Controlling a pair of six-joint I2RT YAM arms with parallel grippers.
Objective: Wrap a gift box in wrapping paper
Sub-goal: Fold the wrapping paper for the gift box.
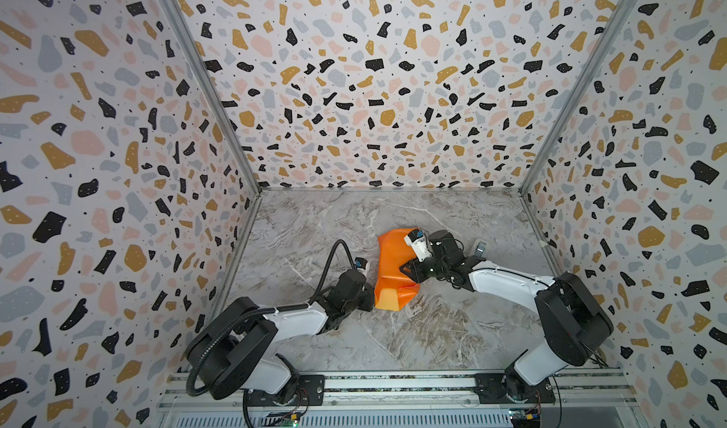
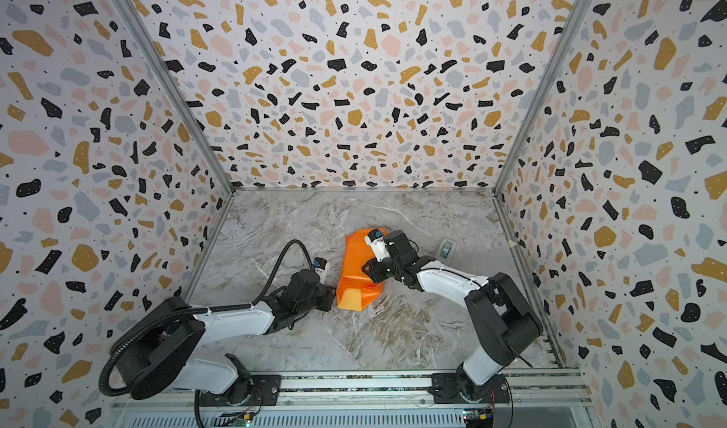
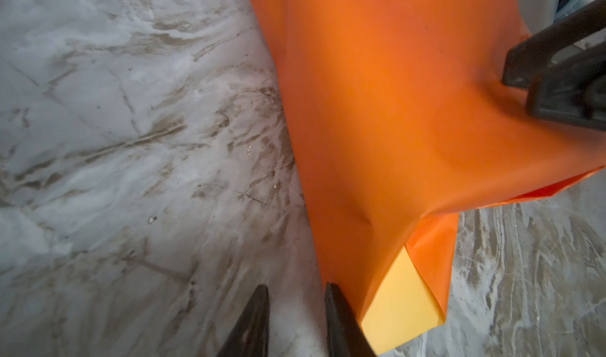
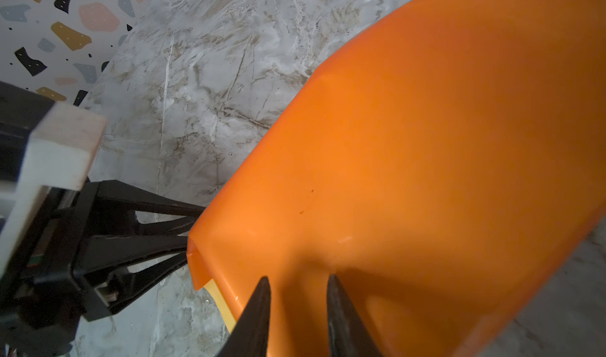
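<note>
Jaws narrowly parted: left at wrapping paper [image 3: 377,109] edge, right atop it.

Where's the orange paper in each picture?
In a top view: wrapping paper sits low, just right of the middle.
In a top view: wrapping paper sits low, at the middle.
Left wrist: wrapping paper fills much of the picture, beside the left pincer.
Right wrist: wrapping paper fills much of the picture, under the right pincer.
Shared landmark: its yellow flap.
</note>
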